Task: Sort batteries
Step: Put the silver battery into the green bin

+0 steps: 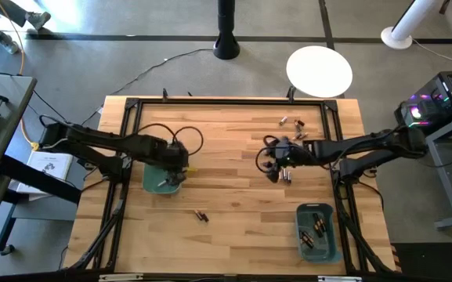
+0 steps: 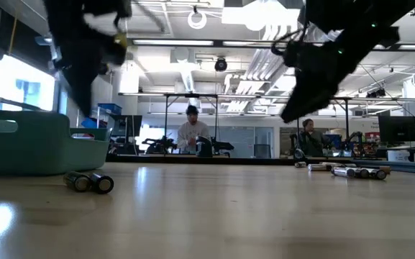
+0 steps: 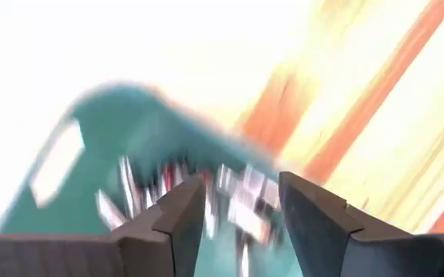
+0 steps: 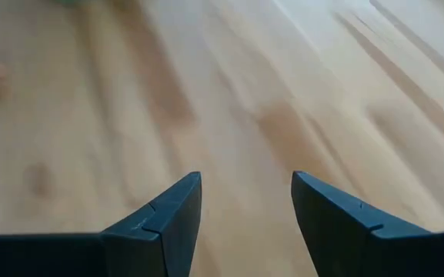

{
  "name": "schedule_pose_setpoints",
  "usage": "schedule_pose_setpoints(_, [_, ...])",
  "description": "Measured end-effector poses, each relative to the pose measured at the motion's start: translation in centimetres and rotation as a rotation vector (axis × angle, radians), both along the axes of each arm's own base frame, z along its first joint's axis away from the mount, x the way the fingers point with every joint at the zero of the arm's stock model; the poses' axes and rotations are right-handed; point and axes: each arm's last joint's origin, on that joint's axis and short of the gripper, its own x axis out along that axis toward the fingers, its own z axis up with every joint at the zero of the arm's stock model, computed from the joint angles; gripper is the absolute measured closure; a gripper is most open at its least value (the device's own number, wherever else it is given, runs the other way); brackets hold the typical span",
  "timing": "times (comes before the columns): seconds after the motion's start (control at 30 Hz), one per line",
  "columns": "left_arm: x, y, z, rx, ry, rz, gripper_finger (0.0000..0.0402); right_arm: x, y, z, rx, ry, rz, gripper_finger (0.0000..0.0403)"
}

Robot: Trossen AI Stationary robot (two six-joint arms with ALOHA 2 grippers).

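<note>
My left gripper (image 3: 241, 211) hangs parted over the left teal bin (image 1: 152, 182) of batteries (image 3: 241, 196) — nothing held. My right gripper (image 4: 246, 204), spread and empty, hovers above bare wood; loose cells (image 1: 292, 122) lie near — two (image 1: 201, 215) mid-table.

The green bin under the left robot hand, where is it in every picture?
High view: the teal bin sits left of centre, under the left gripper.
Low view: the bin at the far left edge.
Left wrist view: blurred, just beyond the open fingers.
Right wrist view: not in it.
Shared landmark: the wooden table.
</note>
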Motion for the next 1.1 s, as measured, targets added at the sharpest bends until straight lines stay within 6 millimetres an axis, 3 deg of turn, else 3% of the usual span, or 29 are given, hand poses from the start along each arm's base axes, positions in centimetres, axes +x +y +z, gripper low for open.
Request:
schedule_pose_setpoints(0.2, [2.9, -0.7, 3.2, 0.247, -0.385, -0.186, 0.0245, -2.0, -3.2, -1.0, -0.035, 0.184, -0.241, 0.0210])
schedule_pose_setpoints(0.33, [4.4, -1.1, 4.2, 0.319, -0.535, -0.294, 0.0245, -2.5, -5.9, -2.1, -0.080, 0.287, -0.291, 0.0214])
schedule_pose_setpoints(0.5, [4.8, -1.3, 4.2, 0.315, -0.549, -0.360, 0.0245, -2.8, -7.7, -3.5, -0.046, 0.392, -0.143, 0.0214])
schedule_pose_setpoints(0.77, [4.9, -1.3, 3.7, 0.308, -0.517, -0.366, 0.0245, -3.1, -9.1, -6.0, 0.042, 0.516, -0.077, 0.0219])
schedule_pose_setpoints(0.9, [5.0, -1.4, 3.4, 0.307, -0.504, -0.368, 0.0245, -2.9, -9.2, -6.8, 0.089, 0.533, -0.059, 0.0256])
schedule_pose_setpoints(1.1, [5.3, -1.4, 3.0, 0.299, -0.495, -0.362, 0.0245, -2.0, -8.6, -6.8, 0.133, 0.452, -0.035, 0.0369])
